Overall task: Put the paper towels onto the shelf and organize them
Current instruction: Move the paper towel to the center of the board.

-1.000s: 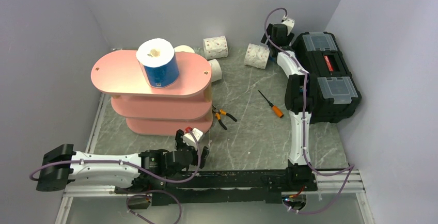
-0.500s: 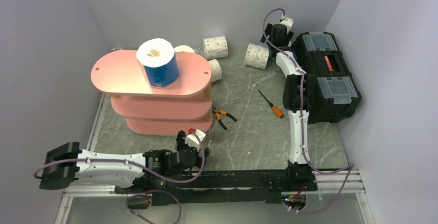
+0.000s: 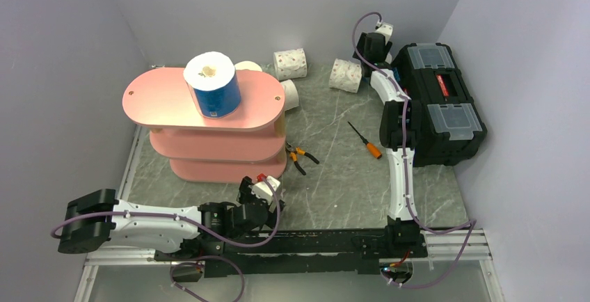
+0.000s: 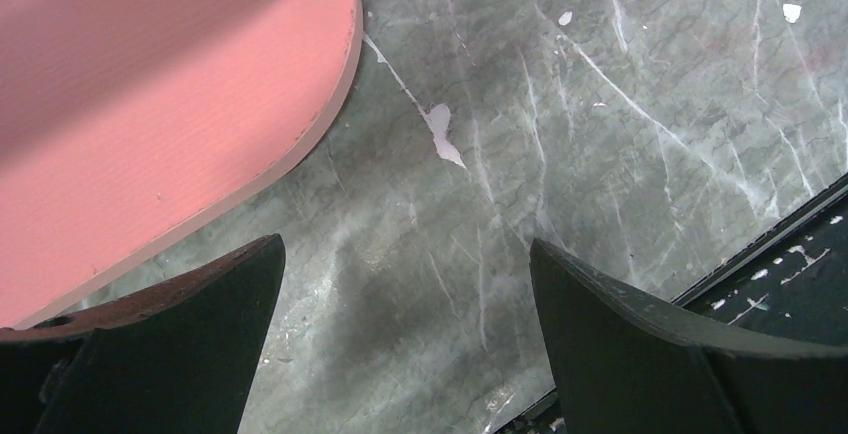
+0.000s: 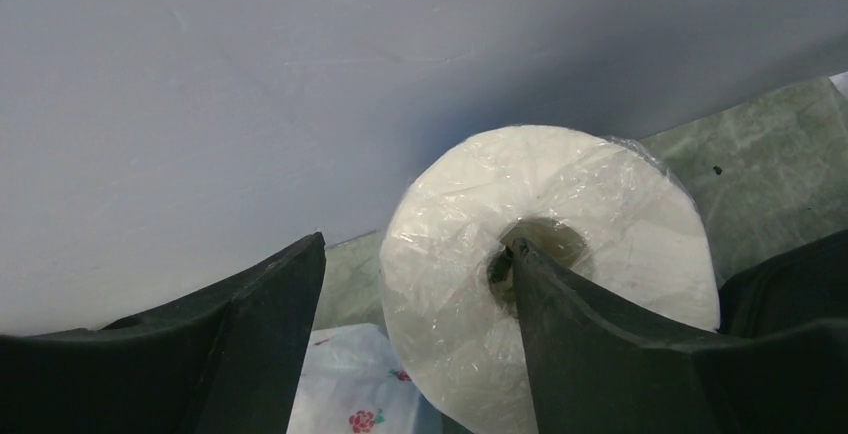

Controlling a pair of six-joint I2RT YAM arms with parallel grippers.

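Note:
The pink shelf (image 3: 202, 104) stands at the left, and a blue-wrapped roll (image 3: 212, 85) stands upright on its top board. A white roll (image 3: 248, 67) lies behind the shelf and another (image 3: 289, 94) lies at its right end. Two speckled rolls (image 3: 290, 63) (image 3: 346, 74) lie at the back. My right gripper (image 3: 373, 43) is at the back wall, open. In the right wrist view (image 5: 415, 244) one fingertip (image 5: 520, 259) is in the core of a plastic-wrapped white roll (image 5: 560, 204). My left gripper (image 3: 261, 189) (image 4: 405, 244) is open and empty beside the shelf's bottom board (image 4: 150, 104).
A black toolbox (image 3: 438, 100) stands at the right. An orange-handled screwdriver (image 3: 367, 142) and pliers (image 3: 300, 156) lie on the table in the middle. A flower-printed wrapper (image 5: 350, 384) lies under the right gripper. The back wall is right behind it.
My right arm has shifted a little to the left at the back wall. My left arm has shifted slightly to the right near the shelf's bottom board.

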